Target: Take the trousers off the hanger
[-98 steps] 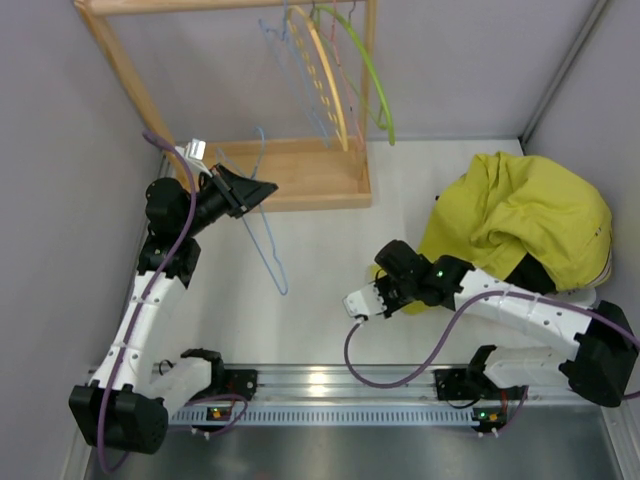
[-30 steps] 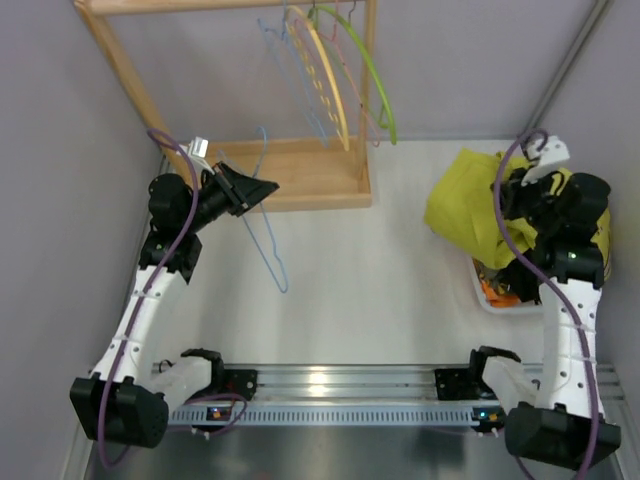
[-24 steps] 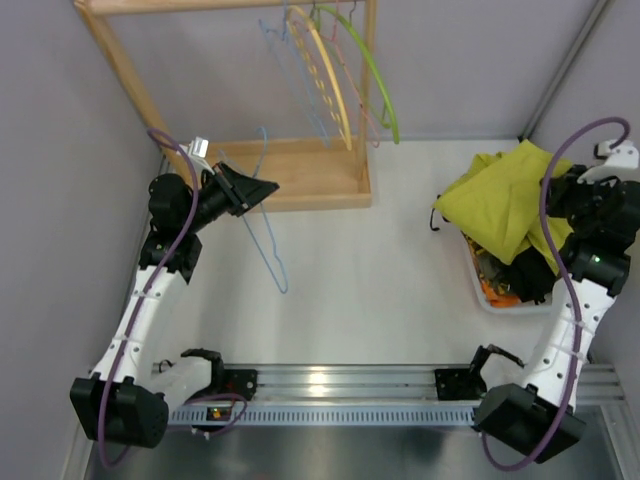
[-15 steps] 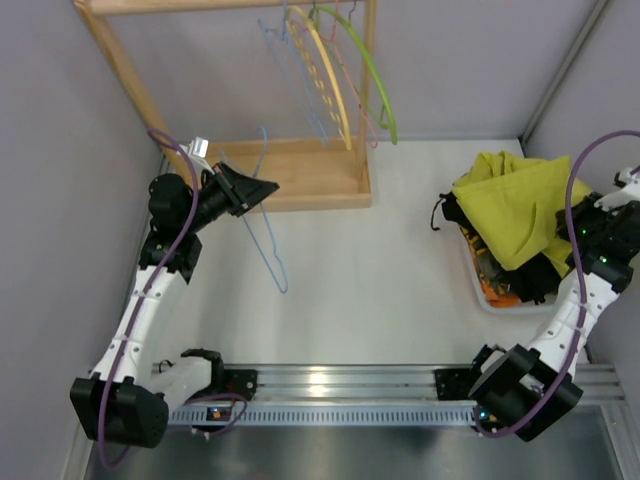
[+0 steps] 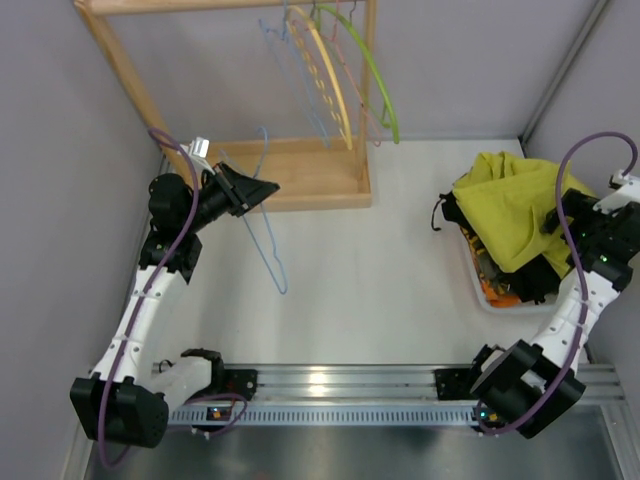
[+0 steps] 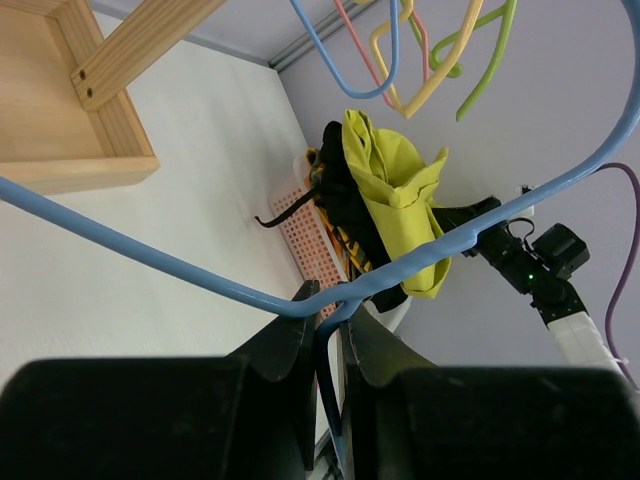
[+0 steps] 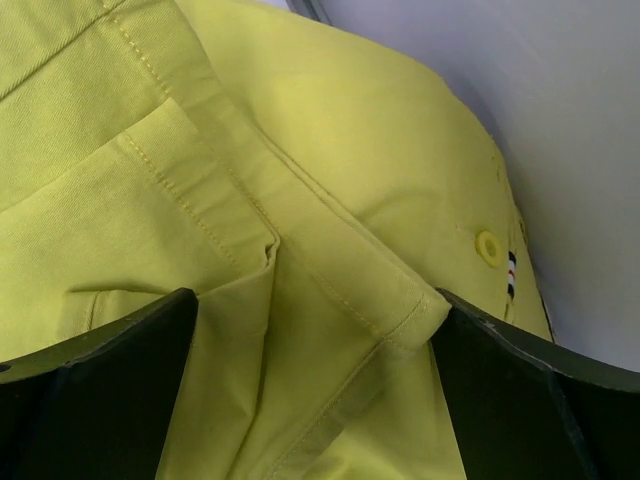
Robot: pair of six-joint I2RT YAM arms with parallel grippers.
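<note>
**A:** Left gripper (image 5: 266,188)?

**B:** Clamped on the hanger (image 5: 272,258). In the wrist view both fingers (image 6: 285,345) pinch the blue wire (image 6: 150,262) where it bends. The wire is bare, with no cloth on it.

**A:** Where is it on the table (image 5: 370,270)?

**B:** About 10 o'clock from the table's middle, just in front of the wooden rack (image 5: 300,178). One shoulder end points toward 12 and the long end trails toward 6. Cannot tell whether that low end touches the tabletop.

**A:** And the trousers (image 5: 508,205)?

**B:** Well apart from the hanger, at 3 o'clock near the right wall. They are bunched in a heap on top of black clothes (image 5: 525,278) in a white basket (image 5: 478,292). The left wrist camera sees the same yellow heap (image 6: 395,190) past the wire.

**A:** Right gripper (image 5: 557,216)?

**B:** At the heap's 3 o'clock side, pointed into it. In its own camera the jaws stand wide apart (image 7: 315,300) and yellow cloth (image 7: 300,150) fills the view between them, with a seam, a waistband and a small button showing. Cannot tell whether the fingers touch the cloth.

**A:** Anything else?

**B:** A yellow hanger (image 5: 325,85) and a green hanger (image 5: 378,85) hang on the rack's rail at 12 o'clock.
</note>
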